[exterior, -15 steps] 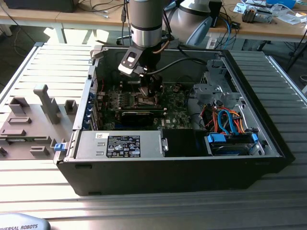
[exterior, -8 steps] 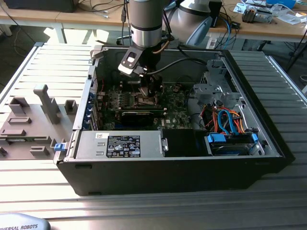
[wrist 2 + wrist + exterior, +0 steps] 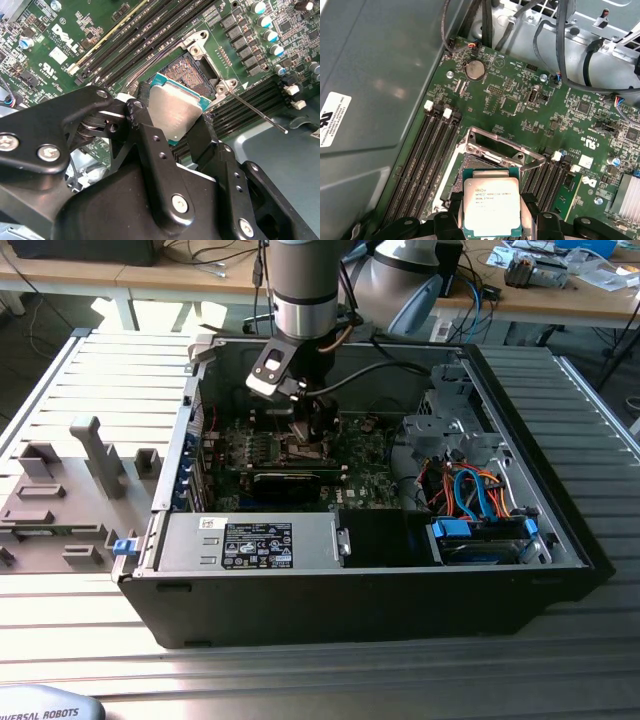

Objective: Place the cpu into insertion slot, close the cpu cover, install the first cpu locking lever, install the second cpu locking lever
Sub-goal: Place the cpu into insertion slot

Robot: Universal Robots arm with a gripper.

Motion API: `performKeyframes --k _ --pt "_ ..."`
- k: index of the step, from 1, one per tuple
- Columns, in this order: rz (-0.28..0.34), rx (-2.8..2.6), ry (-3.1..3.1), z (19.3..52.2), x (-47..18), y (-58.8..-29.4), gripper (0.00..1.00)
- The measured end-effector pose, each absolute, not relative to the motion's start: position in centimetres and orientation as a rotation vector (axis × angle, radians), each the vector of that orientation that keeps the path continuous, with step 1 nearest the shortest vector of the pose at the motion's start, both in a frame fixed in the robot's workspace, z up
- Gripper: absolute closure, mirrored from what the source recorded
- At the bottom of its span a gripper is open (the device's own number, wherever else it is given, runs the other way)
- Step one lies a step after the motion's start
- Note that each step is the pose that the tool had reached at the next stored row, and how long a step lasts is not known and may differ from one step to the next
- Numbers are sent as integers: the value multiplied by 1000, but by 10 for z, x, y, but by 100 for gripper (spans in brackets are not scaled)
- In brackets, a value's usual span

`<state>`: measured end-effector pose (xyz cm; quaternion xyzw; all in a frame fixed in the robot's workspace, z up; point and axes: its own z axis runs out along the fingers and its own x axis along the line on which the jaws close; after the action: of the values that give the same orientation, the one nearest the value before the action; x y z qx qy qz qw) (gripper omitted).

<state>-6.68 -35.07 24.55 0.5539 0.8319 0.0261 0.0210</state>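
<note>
My gripper (image 3: pixel 176 131) is shut on the cpu (image 3: pixel 175 111), its black fingers (image 3: pixel 146 131) pressing two opposite edges. The chip's silver top faces up, and it hangs slightly tilted just above and beside the insertion slot (image 3: pixel 192 71), whose dark contact field lies bare. In the first wrist view the cpu (image 3: pixel 491 205) sits in the gripper (image 3: pixel 491 222) at the near edge of the insertion slot (image 3: pixel 472 164). The silvery cpu cover (image 3: pixel 492 155) stands raised open behind it. A thin locking lever (image 3: pixel 256 112) sticks out free. In the exterior view the gripper (image 3: pixel 314 430) is low inside the computer case (image 3: pixel 560 540).
Black memory slots (image 3: pixel 427 150) flank the socket on both sides. A power supply (image 3: pixel 250 540) and a drive bay with blue and orange cables (image 3: pixel 480 505) fill the case's front. Grey fixtures (image 3: pixel 95 455) stand at the exterior view's left, and black cables (image 3: pixel 560 45) hang nearby.
</note>
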Motion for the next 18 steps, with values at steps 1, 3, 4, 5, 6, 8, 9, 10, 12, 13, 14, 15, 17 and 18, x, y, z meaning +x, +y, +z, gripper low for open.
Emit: performKeyframes --k 1,3,4,5,6,8,9,10,12,13,14,15,17,18 --pt "81 1718 2578 245 -67 -351 46" --pt "81 1720 2577 245 -67 -351 46" --pt "81 1721 2577 245 -67 -351 46" --pt "81 1722 2576 245 -67 -351 46" --pt "81 1723 2575 245 -67 -351 46" --pt "81 1725 2574 245 -67 -351 46" --pt "81 1726 2573 244 -67 -351 46" --pt "81 1727 2572 244 -67 -351 46" --pt "81 1728 2571 244 -67 -351 46" --pt "81 1729 2571 244 -67 -351 46" --pt "81 1730 2570 244 -67 -351 46" --pt "81 1731 2570 244 -67 -351 46" --pt "81 1732 2569 244 -67 -351 46" --pt "81 1732 2568 244 -67 -351 46"
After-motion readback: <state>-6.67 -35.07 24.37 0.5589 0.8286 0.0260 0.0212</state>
